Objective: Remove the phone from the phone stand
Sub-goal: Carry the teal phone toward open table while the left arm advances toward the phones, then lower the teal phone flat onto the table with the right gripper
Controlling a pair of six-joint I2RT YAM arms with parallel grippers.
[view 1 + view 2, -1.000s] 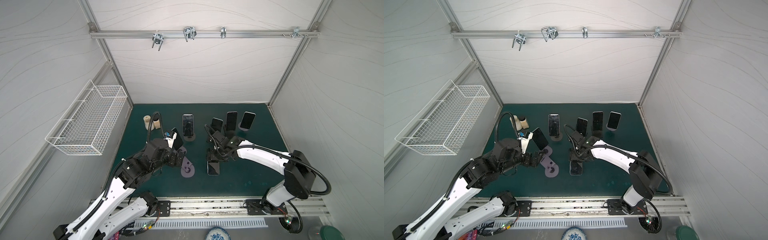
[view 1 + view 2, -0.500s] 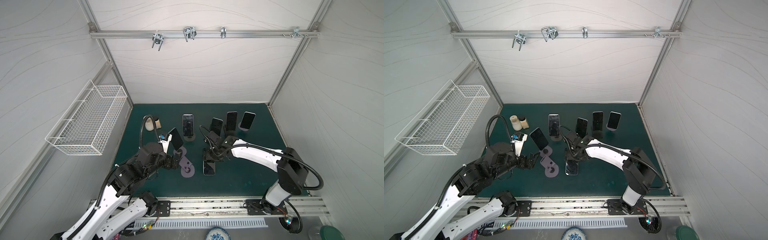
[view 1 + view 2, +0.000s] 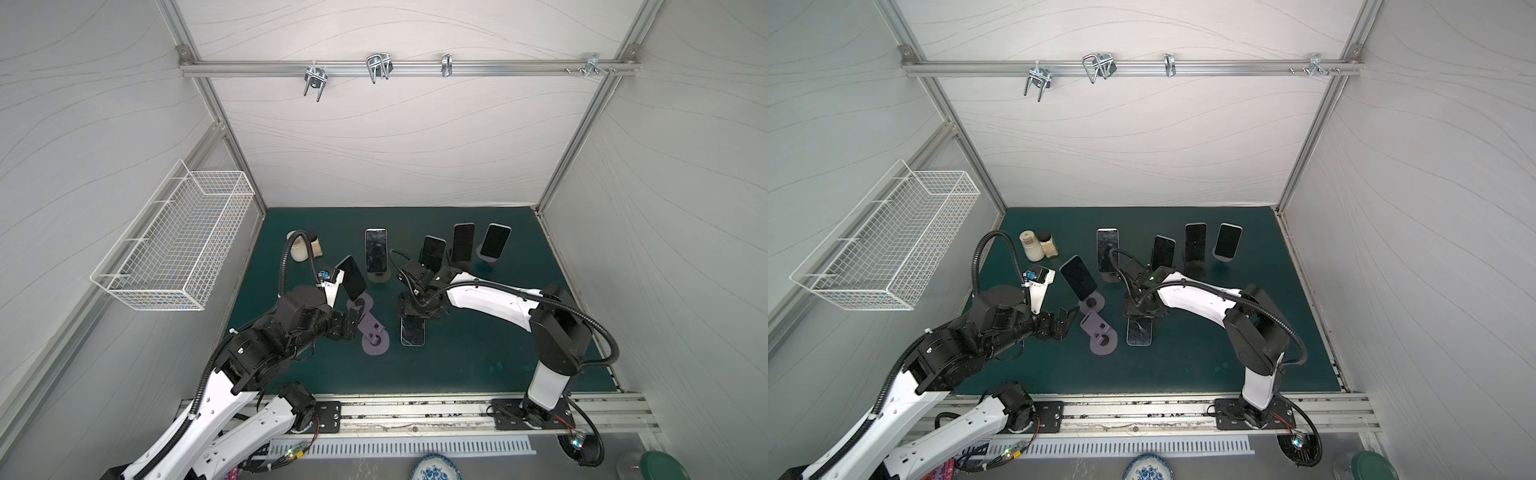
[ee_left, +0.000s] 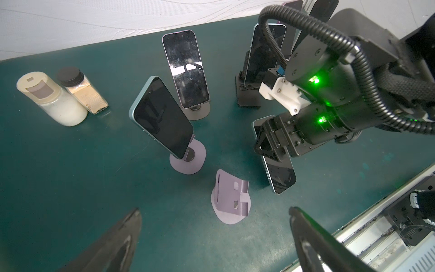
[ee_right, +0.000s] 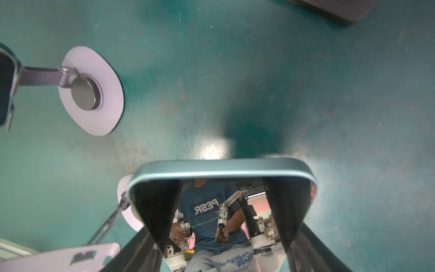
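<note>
My right gripper is shut on a light-blue-edged phone. It grips the phone across its width and holds it tilted, low over the green mat. Whether the phone's lower end touches the mat I cannot tell. Just left of it stands an empty purple phone stand. My left gripper is open, apart from the stand on its right side, with nothing between its fingers.
A second phone leans on another purple stand behind the empty one. Several more phones on stands line the back of the mat. Two jars stand at the back left. A wire basket hangs on the left wall.
My right gripper has carried the phone a little to the left, closer to the empty stand. My left gripper has drawn back slightly from the stand, still open.
</note>
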